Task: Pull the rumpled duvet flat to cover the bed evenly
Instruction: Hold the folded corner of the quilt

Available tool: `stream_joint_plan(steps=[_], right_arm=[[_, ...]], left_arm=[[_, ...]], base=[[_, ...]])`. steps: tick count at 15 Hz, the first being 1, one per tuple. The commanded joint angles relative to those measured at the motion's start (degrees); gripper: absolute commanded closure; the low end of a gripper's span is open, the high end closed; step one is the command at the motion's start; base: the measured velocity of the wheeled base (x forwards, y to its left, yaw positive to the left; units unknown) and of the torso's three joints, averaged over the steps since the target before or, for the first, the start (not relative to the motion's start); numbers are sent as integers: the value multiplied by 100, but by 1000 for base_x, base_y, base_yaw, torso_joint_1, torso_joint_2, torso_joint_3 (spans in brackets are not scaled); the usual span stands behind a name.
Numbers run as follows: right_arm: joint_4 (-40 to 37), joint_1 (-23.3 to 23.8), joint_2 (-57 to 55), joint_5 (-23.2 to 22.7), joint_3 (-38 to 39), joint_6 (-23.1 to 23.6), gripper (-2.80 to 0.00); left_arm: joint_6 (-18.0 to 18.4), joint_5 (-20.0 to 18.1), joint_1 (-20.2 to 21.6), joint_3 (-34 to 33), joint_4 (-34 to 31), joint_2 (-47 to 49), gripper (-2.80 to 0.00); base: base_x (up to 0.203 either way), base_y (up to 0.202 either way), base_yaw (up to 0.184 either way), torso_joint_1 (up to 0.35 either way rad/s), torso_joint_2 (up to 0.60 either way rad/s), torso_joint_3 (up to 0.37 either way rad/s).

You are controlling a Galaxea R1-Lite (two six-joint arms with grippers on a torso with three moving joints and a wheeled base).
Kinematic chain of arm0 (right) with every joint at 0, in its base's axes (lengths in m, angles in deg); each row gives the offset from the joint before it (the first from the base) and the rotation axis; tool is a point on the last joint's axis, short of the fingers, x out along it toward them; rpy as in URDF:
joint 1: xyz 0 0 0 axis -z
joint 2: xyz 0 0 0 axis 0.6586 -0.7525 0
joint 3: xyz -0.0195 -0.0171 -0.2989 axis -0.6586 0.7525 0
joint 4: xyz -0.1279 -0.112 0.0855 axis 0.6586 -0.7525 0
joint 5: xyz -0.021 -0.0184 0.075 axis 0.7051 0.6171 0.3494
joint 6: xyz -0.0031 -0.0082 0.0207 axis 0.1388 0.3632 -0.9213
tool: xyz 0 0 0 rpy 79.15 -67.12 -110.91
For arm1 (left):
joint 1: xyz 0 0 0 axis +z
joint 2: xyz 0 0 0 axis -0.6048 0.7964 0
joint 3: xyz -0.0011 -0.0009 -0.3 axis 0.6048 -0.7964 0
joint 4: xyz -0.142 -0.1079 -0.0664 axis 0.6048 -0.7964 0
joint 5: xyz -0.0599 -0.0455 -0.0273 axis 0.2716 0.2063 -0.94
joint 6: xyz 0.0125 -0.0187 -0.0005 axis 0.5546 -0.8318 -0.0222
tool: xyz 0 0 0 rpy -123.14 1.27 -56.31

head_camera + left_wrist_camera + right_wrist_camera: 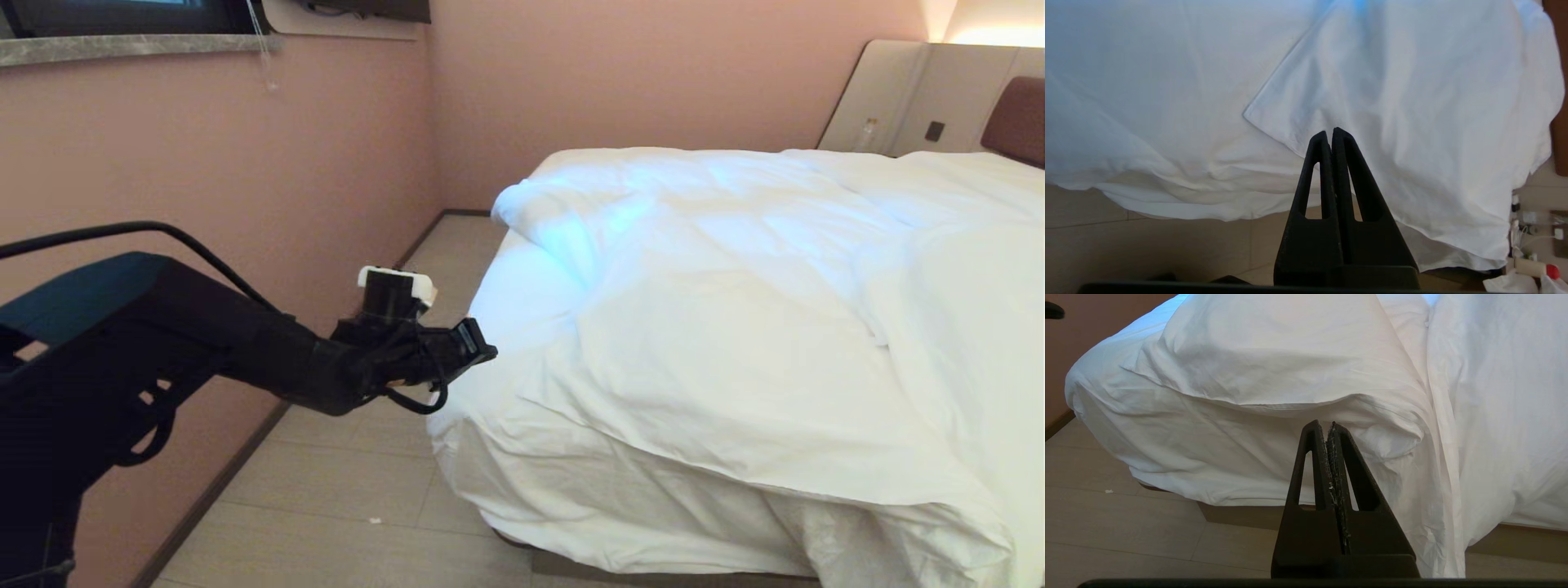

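left gripper [482, 349]: farther from us, jaws pressed together on nothing, at the bed [522, 482] foot corner.
right gripper [1329, 425]: jaws together, empty, facing the bed's foot end.
duvet [735, 343]: bunched on the bed, corner short of the foot corner.
we advise: open first, pinch the duvet corner [1249, 114], then pull toward the foot corner, low and steady.

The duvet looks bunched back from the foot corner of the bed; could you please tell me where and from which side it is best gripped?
Probably the duvet is best taken at its loose corner, which lies flat and exposed on the bed. The shut left tool already sits just off that side, so come in level from the aisle by the pink wall, open, and pinch the hemmed edge there.
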Motion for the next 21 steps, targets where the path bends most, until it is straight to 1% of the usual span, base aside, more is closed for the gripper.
stream_joint_plan(steps=[1,3,5,7,8,10,14,16,17,18,19,21], right_arm=[[1,-2,-7,-2,1,1,0],[1,-2,-7,-2,1,1,0],[1,-2,-7,-2,1,1,0],[1,-2,-7,-2,1,1,0],[1,-2,-7,-2,1,1,0],[1,-2,-7,-2,1,1,0],[1,-2,-7,-2,1,1,0],[1,-2,-7,-2,1,1,0],[1,-2,-7,-2,1,1,0],[1,-2,-7,-2,1,1,0],[1,-2,-7,-2,1,1,0],[1,-2,-7,-2,1,1,0]], left_arm=[[-16,-6,-54,89,11,148,0],[79,45,-135,232,-103,225,0],[162,220,-175,404,-267,326,0],[312,660,-252,803,-640,595,0],[357,732,-279,842,-706,628,0],[390,740,-299,1029,-770,752,0],[367,698,-377,1494,-1192,850,0],[364,688,-410,1536,-1215,890,0],[347,682,-450,1605,-1231,913,-280],[295,672,-523,1649,-1274,909,-280],[148,678,-610,1655,-1271,887,-280],[-466,679,-725,1638,-1281,788,-280]], base=[[0,0,0,0,0,0],[0,0,0,0,0,0],[0,0,0,0,0,0],[0,0,0,0,0,0],[0,0,0,0,0,0],[0,0,0,0,0,0],[0,0,0,0,0,0],[0,0,0,0,0,0],[0,0,0,0,0,0],[0,0,0,0,0,0],[0,0,0,0,0,0],[0,0,0,0,0,0]])
